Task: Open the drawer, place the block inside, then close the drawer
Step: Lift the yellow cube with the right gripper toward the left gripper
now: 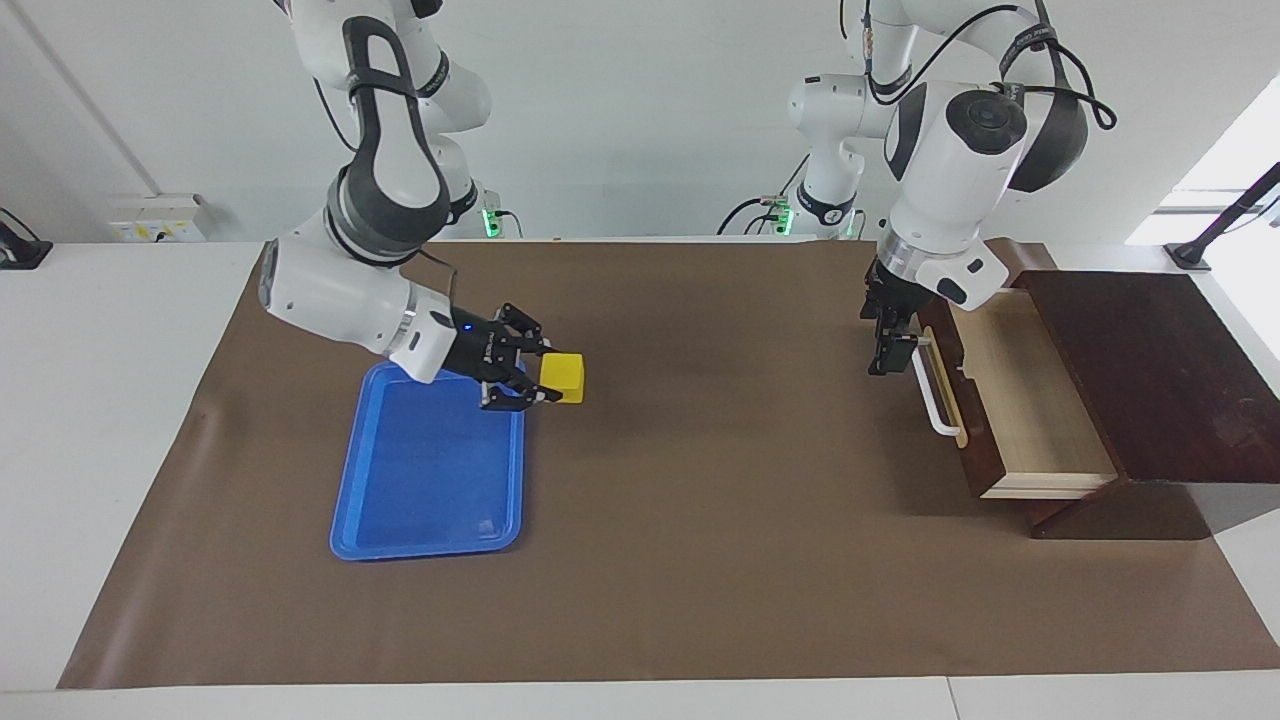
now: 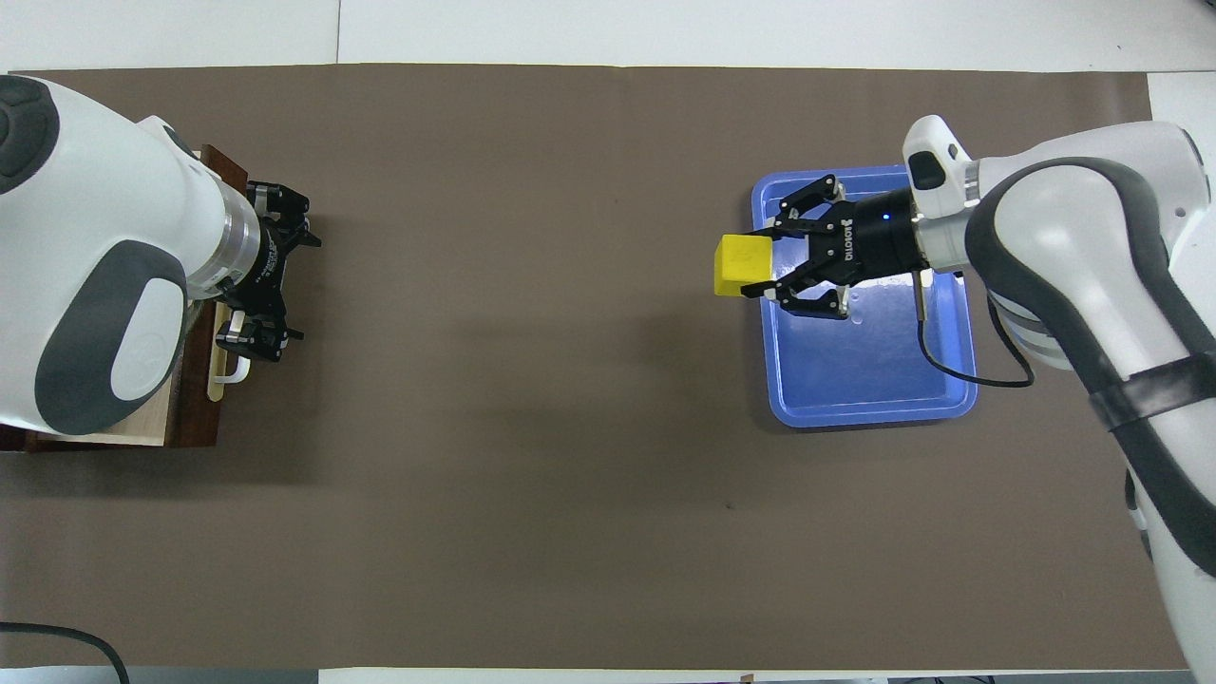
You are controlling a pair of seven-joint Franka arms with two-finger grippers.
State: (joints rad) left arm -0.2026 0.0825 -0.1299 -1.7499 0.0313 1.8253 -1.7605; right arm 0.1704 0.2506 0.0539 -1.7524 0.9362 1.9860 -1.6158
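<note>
The yellow block (image 1: 563, 377) is held in my right gripper (image 1: 540, 380), which is shut on it, in the air over the edge of the blue tray (image 1: 430, 480) that faces the table's middle. The overhead view shows the block (image 2: 742, 266) in the right gripper (image 2: 765, 271) too. The drawer (image 1: 1030, 400) stands pulled out of its dark wooden box (image 1: 1150, 380), its pale inside showing. My left gripper (image 1: 893, 358) is above and just in front of the middle of the white handle (image 1: 937, 405). The overhead view shows the left gripper (image 2: 249, 340) at the handle (image 2: 226, 378).
The blue tray (image 2: 864, 380) lies on the brown mat toward the right arm's end. The dark box stands at the left arm's end, its drawer opening toward the table's middle. The brown mat (image 1: 720, 480) spans between them.
</note>
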